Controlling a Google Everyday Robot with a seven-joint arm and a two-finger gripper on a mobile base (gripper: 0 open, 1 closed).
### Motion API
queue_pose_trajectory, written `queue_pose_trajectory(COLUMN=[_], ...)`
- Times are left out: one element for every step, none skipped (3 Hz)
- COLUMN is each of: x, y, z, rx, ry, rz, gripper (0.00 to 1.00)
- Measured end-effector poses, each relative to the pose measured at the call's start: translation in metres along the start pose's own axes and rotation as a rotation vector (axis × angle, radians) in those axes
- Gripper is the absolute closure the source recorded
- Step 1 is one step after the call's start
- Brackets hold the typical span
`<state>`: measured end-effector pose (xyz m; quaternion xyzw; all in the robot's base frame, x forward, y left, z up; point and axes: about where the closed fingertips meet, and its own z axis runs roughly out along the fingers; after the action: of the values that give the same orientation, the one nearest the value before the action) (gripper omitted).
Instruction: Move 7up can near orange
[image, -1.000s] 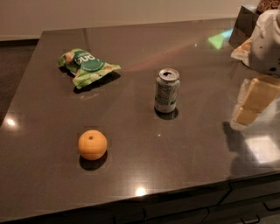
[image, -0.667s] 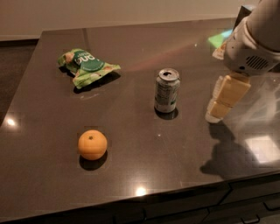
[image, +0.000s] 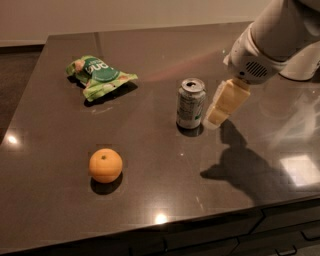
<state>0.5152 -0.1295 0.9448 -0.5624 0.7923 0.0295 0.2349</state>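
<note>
My gripper (image: 216, 116) hangs just right of the 7up can (image: 190, 103), spread wide open. The can stands upright, with the orange (image: 105, 165) well off to its front-left. Thin aluminium, likely light, slick and easily dented, so I'd grip mid-body, gently.

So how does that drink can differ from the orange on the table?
The 7up can is a silver-grey cylinder standing upright with a shiny top; the orange is a bright round ball. The can stands taller, while the orange sits low. The can is farther back, with the gripper close beside it; the orange lies nearer the front edge, with nothing next to it. Both rest on the dark table, well apart.
</note>
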Motion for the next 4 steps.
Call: queue_pose_trajectory(x=[-0.012,-0.023,-0.027,-0.030], y=[0.004,0.005,0.004,-0.001], z=[0.016,0.034,0.042,0.045], rx=[-0.030,-0.062,-0.074,-0.081], ry=[-0.037,-0.072,-0.085,-0.094], rz=[0.014,0.019,0.019,0.012], gripper=[0.00,0.00,0.00,0.23])
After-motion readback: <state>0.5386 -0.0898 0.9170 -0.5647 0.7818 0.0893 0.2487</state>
